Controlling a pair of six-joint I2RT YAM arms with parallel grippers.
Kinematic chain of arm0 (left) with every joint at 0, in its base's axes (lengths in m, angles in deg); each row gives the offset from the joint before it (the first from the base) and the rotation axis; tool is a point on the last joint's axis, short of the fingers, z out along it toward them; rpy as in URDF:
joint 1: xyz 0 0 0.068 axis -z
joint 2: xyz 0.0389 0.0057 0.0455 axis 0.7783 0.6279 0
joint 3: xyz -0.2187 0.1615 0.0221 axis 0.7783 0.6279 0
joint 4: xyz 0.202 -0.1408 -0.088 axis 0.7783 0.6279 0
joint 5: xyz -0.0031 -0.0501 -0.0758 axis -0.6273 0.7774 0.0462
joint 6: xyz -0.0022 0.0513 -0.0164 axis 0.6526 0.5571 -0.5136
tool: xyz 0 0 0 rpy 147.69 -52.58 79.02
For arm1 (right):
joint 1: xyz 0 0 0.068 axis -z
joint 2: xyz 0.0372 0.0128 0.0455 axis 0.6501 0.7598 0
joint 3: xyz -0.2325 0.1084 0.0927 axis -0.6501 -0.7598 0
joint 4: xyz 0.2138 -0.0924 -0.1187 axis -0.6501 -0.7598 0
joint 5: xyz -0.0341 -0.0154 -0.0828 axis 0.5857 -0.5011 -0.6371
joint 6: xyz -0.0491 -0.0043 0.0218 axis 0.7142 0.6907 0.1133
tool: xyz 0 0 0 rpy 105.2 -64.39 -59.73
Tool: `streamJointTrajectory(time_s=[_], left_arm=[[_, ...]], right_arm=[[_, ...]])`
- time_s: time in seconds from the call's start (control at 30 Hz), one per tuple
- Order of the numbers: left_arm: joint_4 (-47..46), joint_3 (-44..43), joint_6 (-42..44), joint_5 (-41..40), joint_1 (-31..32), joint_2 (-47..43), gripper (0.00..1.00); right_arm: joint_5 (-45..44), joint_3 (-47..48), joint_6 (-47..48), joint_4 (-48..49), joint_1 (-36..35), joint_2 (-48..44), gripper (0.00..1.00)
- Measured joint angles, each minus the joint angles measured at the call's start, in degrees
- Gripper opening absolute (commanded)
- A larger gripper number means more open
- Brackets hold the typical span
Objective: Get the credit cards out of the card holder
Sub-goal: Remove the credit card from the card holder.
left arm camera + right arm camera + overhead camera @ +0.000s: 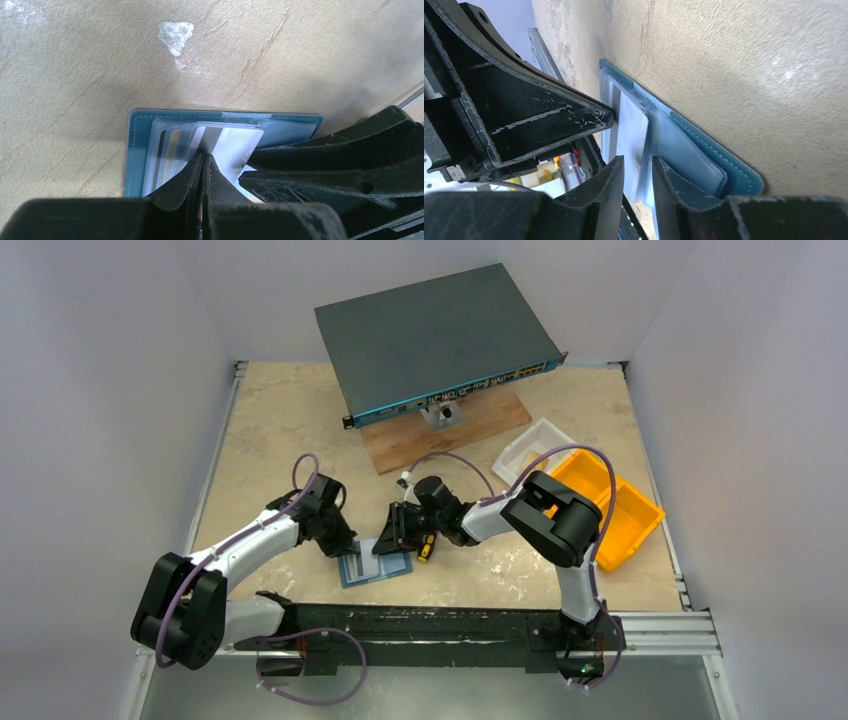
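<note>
The teal-blue card holder (372,568) lies open and flat on the table between my two grippers. Its teal cover (137,150) frames clear sleeves with cards in them. A white card with a grey stripe (235,145) sticks part way out of the sleeves. My left gripper (204,156) is shut, its tips pressed down on the sleeves beside that card. My right gripper (636,162) is slightly open, its jaws either side of the card's (631,130) free edge and a clear sleeve. In the top view the left gripper (345,545) and right gripper (392,540) almost touch.
A large dark grey-teal network switch (435,335) stands on a wooden board (470,430) at the back. A white tray (530,450) and an orange bin (625,510) sit at the right. A small yellow and black object (427,548) lies by the right gripper.
</note>
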Motion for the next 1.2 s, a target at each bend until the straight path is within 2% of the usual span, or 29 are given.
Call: streamJointTrajectory(time_s=[0.27, 0.6, 1.2], left_arm=[[-0.07, 0.0, -0.2, 0.0, 0.17, 0.13, 0.0], [-0.07, 0.0, -0.2, 0.0, 0.2, 0.15, 0.0], [5.53, 0.72, 0.42, -4.15, 0.22, -3.63, 0.0]], right_arm=[[2.71, -0.31, -3.34, 5.7, 0.31, 2.73, 0.22], [2.84, -0.74, -4.83, 6.8, 0.46, 3.17, 0.0], [-0.31, -0.81, -2.4, 2.01, 0.5, 0.9, 0.0]])
